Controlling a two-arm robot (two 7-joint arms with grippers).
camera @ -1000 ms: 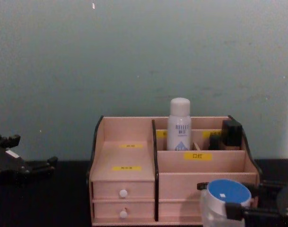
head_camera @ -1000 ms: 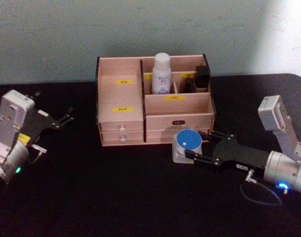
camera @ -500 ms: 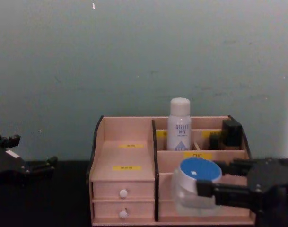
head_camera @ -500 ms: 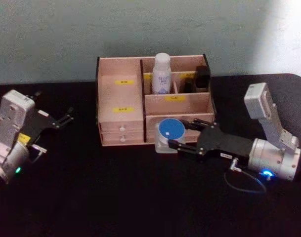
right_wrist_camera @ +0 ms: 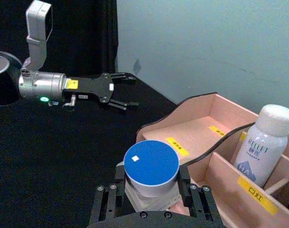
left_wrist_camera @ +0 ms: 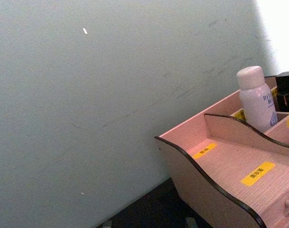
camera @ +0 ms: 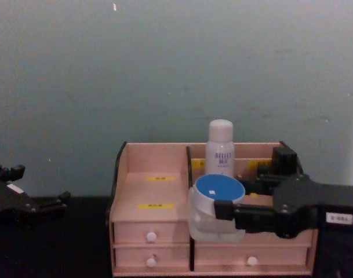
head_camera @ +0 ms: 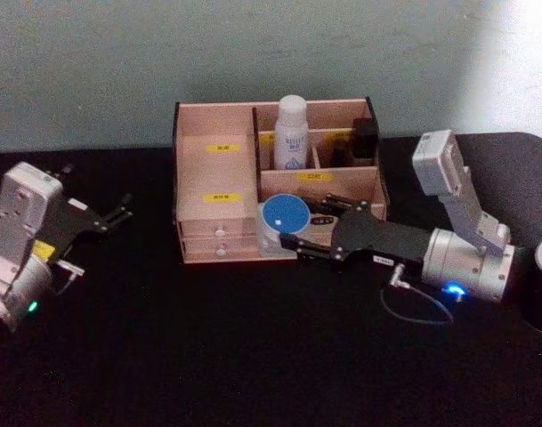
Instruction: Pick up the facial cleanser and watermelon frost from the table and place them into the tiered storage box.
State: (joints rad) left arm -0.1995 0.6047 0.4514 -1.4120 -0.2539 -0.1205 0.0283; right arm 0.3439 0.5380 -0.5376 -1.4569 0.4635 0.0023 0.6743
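Right gripper [head_camera: 284, 233], black and long-fingered, has its fingers closed on the sides of a squat clear jar with a round blue lid [head_camera: 283, 216]. The jar is held upright and clear of the black table [head_camera: 253, 356]. In the head view it hangs just in front of the light wooden tiered storage box with dark edges, yellow labels and white-knobbed drawers [head_camera: 219, 160], level with the seam between the left and right drawer stacks. The right wrist view looks down the fingers onto the blue lid, with the box's curved left side wall and its open trays beyond.

What matters for the coming move is that the open compartments lie farther away and higher than the jar. The wide stepped tray with two yellow labels is up and to the left; the narrower front slot of the right half is straight behind it. The jar's axis is vertical, so it would only need lifting over the front edge and carrying away from the robot. I judge the left tray the easier target, since nothing stands in it.

Farther back in the right half, a white bottle with blue print [head_camera: 292, 133] stands upright in a rear compartment, and a dark boxy item [head_camera: 365, 138] sits to its right.

Left gripper [head_camera: 121, 210] is parked well to the left of the box, above the table, its fingers spread and holding nothing; the right arm is plainly the nearer one.
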